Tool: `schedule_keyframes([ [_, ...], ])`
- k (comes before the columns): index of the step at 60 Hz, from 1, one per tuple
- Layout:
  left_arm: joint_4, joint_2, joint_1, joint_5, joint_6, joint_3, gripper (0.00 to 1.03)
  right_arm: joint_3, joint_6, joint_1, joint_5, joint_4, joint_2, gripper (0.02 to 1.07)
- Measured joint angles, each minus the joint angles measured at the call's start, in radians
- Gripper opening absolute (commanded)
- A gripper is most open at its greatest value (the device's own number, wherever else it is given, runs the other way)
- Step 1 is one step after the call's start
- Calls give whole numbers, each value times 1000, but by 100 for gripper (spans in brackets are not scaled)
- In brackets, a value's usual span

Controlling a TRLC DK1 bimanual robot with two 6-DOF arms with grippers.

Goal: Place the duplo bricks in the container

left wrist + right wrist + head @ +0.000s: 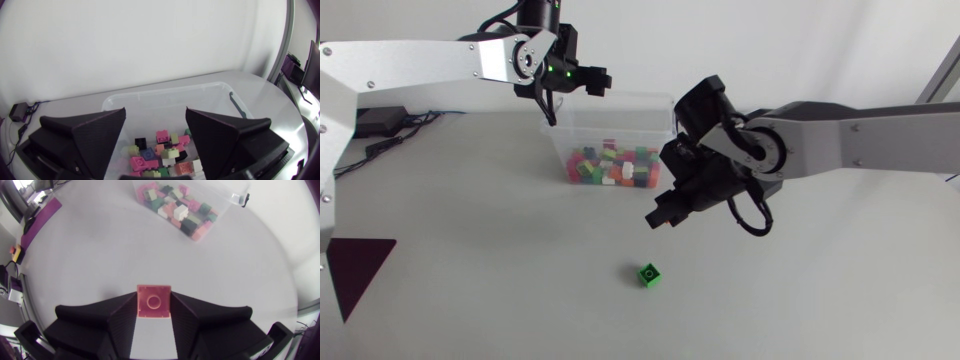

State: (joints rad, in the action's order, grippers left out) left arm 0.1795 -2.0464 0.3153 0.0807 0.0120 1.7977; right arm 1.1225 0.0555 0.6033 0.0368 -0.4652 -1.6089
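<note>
The right hand (660, 214) is clamped on a pink brick (154, 302), just near of the container (620, 122). A green brick (648, 273) lies on the table (470, 250). The left hand (155, 112), fingers apart, hangs over the container. Carrying the pink brick in could make the two arms collide, and releasing early would drop it short.

The right gripper (154, 298) has both black fingers pressed against the sides of a pink duplo brick (154, 303), which is square with a single round stud facing the camera. Well ahead of it, across bare grey table (100, 255), stands the clear plastic container (235, 192). The container holds a jumble of duplo bricks (182, 211) in pink, green, white and black. The gripped brick is well apart from the container.
</note>
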Motion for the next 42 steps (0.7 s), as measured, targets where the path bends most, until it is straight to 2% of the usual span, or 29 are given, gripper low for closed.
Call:
schedule_keyframes([
  [11,-21,109,-4,0,7,-144,99,72,0,-7,-8,12,20,26],
  [20,-30,287,39,-6,-21,-351,99,155,-3,-39,-8,51,21,26],
  [30,-8,430,107,-101,-64,-533,99,254,-3,-87,-13,105,-21,26],
  [42,27,492,119,-199,-119,-687,99,365,-4,-135,-6,133,-130,26],
])
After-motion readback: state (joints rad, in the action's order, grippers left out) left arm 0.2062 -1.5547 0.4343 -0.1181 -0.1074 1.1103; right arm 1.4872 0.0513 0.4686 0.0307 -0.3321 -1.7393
